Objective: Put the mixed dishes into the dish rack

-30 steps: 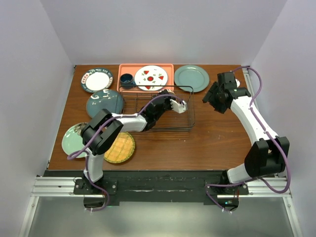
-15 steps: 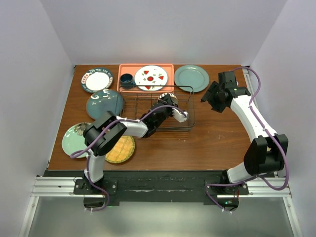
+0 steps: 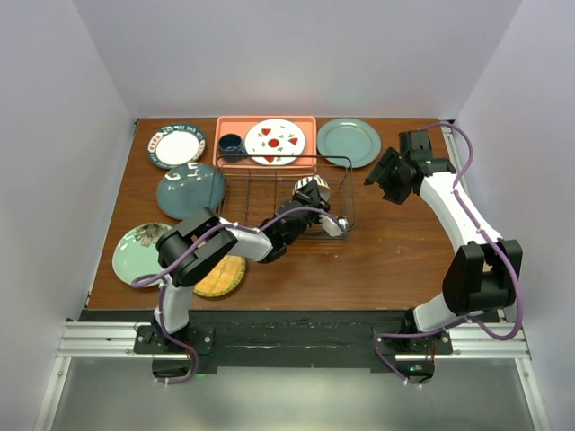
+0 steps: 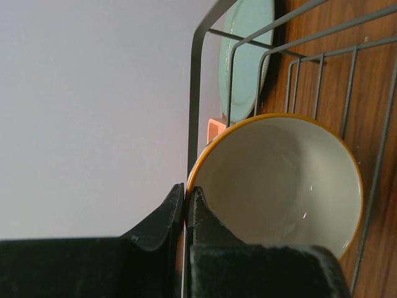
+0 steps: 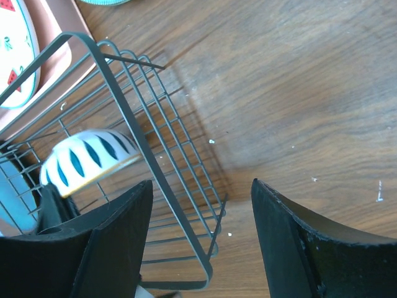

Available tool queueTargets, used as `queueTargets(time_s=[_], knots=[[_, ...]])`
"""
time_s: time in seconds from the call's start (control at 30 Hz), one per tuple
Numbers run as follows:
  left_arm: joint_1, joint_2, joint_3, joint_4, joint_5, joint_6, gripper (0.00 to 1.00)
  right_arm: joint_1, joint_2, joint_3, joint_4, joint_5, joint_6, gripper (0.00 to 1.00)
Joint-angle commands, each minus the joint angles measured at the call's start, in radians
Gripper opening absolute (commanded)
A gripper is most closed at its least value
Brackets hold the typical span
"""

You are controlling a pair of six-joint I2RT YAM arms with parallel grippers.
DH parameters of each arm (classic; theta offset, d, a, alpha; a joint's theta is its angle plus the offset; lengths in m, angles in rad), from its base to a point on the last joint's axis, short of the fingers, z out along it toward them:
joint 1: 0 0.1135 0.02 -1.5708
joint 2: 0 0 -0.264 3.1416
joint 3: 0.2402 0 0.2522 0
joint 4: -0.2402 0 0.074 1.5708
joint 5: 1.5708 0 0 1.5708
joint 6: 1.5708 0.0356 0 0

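The dark wire dish rack (image 3: 235, 193) stands mid-table. My left gripper (image 3: 304, 201) reaches into its right half and is shut on the rim of a small cream bowl (image 3: 313, 189) with dark stripes outside. The left wrist view shows the jaws (image 4: 186, 189) pinching its orange rim, and the bowl (image 4: 285, 180) is tilted on edge. The bowl also shows in the right wrist view (image 5: 87, 158). My right gripper (image 3: 382, 175) is open and empty over bare table right of the rack (image 5: 161, 180). The white dark-green-rimmed plate (image 3: 176, 145), dark teal plate (image 3: 190, 189), pale green plate (image 3: 137, 254) and yellow woven plate (image 3: 220, 272) lie left of the rack.
A salmon-pink tray (image 3: 235, 123) behind the rack holds a white fruit-marked plate (image 3: 274, 141) and a dark cup (image 3: 231, 144). A plain grey-green plate (image 3: 348, 142) lies at the back right. My left forearm crosses the rack's near wall.
My left gripper has carried the bowl toward the near side of the rack and turned it. The right gripper has shifted slightly toward the rack and stays open.
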Motion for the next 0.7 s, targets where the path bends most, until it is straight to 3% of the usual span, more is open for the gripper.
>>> queueTargets(time_s=[0.0,0.33,0.67], knots=[[-0.031,0.004,-0.040,0.093,-0.019,-0.003,0.00,-0.003,0.001,-0.026,0.049,-0.082,-0.015,0.68],[-0.077,0.030,-0.043,0.136,-0.085,-0.014,0.01,-0.005,-0.008,-0.082,0.060,-0.099,-0.040,0.69],[-0.094,-0.005,-0.042,0.096,-0.138,-0.074,0.27,-0.013,0.006,-0.078,0.072,-0.141,-0.064,0.69]])
